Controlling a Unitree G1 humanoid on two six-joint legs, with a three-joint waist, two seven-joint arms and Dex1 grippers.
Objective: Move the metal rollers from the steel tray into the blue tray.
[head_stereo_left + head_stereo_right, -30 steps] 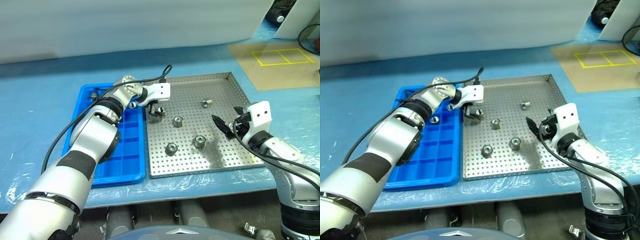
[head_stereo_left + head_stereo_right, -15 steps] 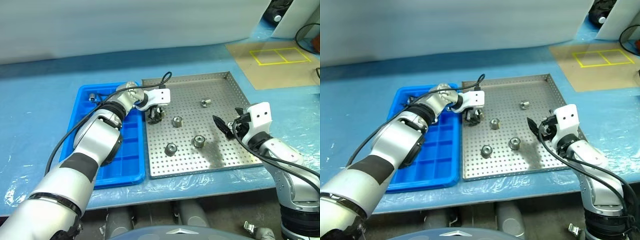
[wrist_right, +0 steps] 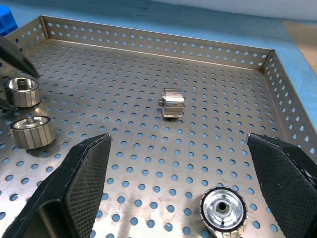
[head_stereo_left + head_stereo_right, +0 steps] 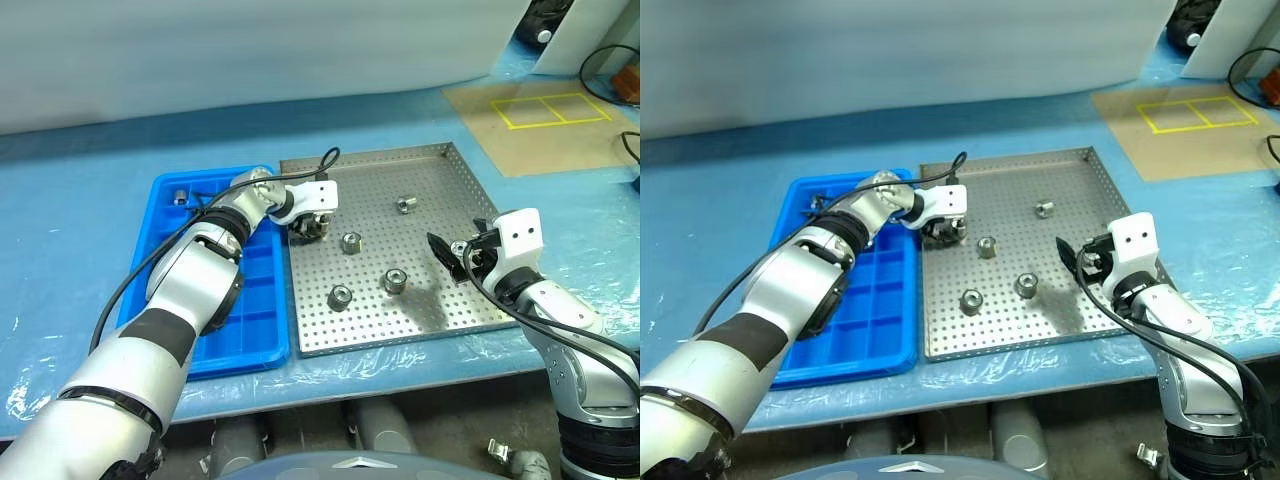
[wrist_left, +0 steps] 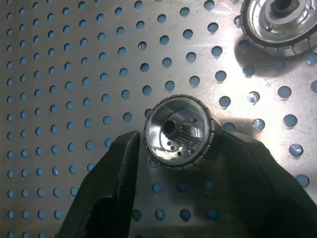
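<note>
1. Metal rollers lie scattered on the steel tray [image 4: 440, 290]: from the tray's centre, one at ten o'clock [image 4: 351, 242], one at two o'clock lying on its side [image 4: 405, 204], one at six o'clock [image 4: 395, 281] and one at seven o'clock [image 4: 340, 296].
2. A fifth roller [image 5: 177, 132] sits at the tray's nine o'clock edge, between the two black fingers of the left gripper [image 4: 307, 228].
3. In the left wrist view both fingers [image 5: 116, 188] stand at that roller's sides, and the pincer is closing but not yet clamped on it; the roller rests on the perforated floor with its open end and toothed bore facing the camera.
4. Another roller [image 5: 282, 22] lies near that one, apart from it.
5. The blue tray [image 4: 260, 320] lies touching the steel tray at its nine o'clock side; a single roller [image 4: 180, 196] sits in a compartment at the blue tray's eleven o'clock corner.
6. The right gripper [image 4: 452, 257] hovers over the steel tray's three o'clock edge, its fingers [image 3: 74, 183] spread wide apart and holding nothing.
7. In the right wrist view the side-lying roller [image 3: 173, 103] is seen between those spread fingers, farther along the tray.
8. Both trays rest on a blue covered table [image 4: 80, 250].
</note>
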